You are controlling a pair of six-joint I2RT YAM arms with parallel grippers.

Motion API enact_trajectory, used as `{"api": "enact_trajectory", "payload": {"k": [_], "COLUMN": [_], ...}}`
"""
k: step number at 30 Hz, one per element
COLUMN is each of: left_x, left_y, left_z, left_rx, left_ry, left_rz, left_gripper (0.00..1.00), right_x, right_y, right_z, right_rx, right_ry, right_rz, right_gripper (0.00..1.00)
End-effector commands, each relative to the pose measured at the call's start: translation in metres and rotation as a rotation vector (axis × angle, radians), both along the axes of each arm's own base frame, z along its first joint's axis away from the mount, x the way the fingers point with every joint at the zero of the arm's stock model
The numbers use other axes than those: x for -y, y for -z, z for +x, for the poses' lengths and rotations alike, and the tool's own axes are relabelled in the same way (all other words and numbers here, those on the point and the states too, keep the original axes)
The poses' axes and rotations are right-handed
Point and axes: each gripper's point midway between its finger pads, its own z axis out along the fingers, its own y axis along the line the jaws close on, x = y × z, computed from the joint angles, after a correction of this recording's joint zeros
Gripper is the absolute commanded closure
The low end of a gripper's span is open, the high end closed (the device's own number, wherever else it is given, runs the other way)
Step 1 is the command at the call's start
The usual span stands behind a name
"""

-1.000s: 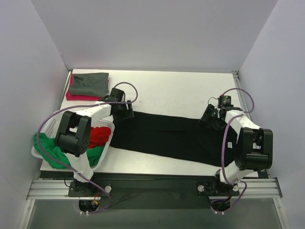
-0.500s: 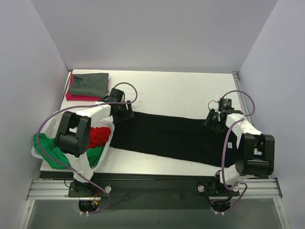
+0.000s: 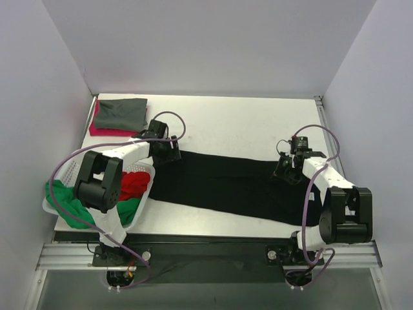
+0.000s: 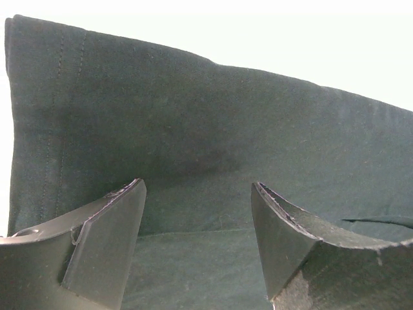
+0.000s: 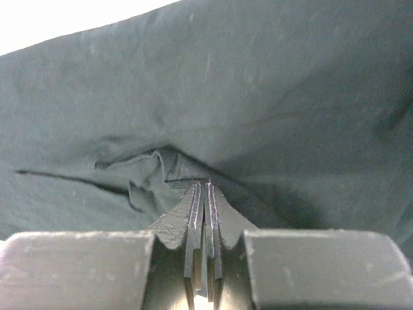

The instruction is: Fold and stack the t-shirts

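Note:
The black t-shirt (image 3: pixel 226 184) lies as a long band across the table. My left gripper (image 3: pixel 169 155) is open, its jaws near the shirt's left end (image 4: pixel 193 110), low over the cloth, holding nothing (image 4: pixel 197 187). My right gripper (image 3: pixel 284 169) is at the shirt's right end, shut on a small pinched fold of the black cloth (image 5: pixel 205 184), which bunches at the tips (image 5: pixel 155 168). A folded grey-green t-shirt (image 3: pixel 122 112) lies on a pink-red one (image 3: pixel 97 129) at the back left. A red t-shirt (image 3: pixel 133 186) and a green one (image 3: pixel 64 197) sit in the basket.
The white perforated basket (image 3: pixel 146 169) stands at the table's left front edge, touching the black shirt's left end. White walls close in the table at the back and both sides. Bare tabletop (image 3: pixel 232 126) lies behind the shirt.
My right gripper has moved a little toward the table's front edge over the shirt's right end, with its arm swung along. The left arm has not moved.

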Motion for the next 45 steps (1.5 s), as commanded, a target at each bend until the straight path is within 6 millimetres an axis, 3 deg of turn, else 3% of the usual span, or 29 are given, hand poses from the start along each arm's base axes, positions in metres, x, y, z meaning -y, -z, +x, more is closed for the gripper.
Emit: {"api": "enact_trajectory", "payload": {"k": [1,8,25,30,32,33,35,40,41,45], "left_x": [-0.001,0.0,0.001,0.003,0.003,0.003,0.004,0.004,0.004,0.01], "left_y": [-0.009,-0.008,-0.009,-0.008,-0.008,-0.008,-0.008,-0.009,-0.01,-0.021], "left_z": [0.002,0.001,-0.001,0.0,0.0,0.0,0.001,0.002,0.003,0.012], "left_rx": [0.027,0.027,0.032,0.031,0.031,0.03,0.031,0.035,0.037,0.07], "left_ry": [-0.01,-0.01,-0.006,-0.004,-0.004,-0.004,-0.003,-0.002,-0.001,0.017], "left_rz": [-0.021,-0.026,-0.039,-0.048,-0.048,-0.048,-0.05,-0.048,-0.046,-0.031], "left_gripper": [0.23,0.23,0.23,0.23,0.23,0.23,0.23,0.23,0.23,0.23], "right_x": [-0.012,-0.029,-0.047,-0.063,-0.067,-0.069,-0.074,-0.084,-0.083,-0.069], "right_y": [-0.009,-0.015,-0.01,-0.004,-0.002,-0.003,-0.004,-0.019,-0.024,-0.045], "right_z": [-0.018,-0.035,-0.058,-0.069,-0.072,-0.072,-0.074,-0.067,-0.065,-0.049], "right_rx": [-0.017,-0.013,-0.068,-0.111,-0.13,-0.13,-0.135,-0.106,-0.088,-0.022], "right_ry": [-0.019,-0.029,0.027,-0.008,-0.012,-0.015,-0.029,-0.048,-0.047,-0.004], "right_rz": [0.02,0.034,-0.077,-0.058,-0.053,-0.052,-0.046,-0.021,-0.022,-0.038], "right_gripper": [1.0,1.0,1.0,0.99,0.94,0.85,0.77,0.57,0.55,0.29]}}
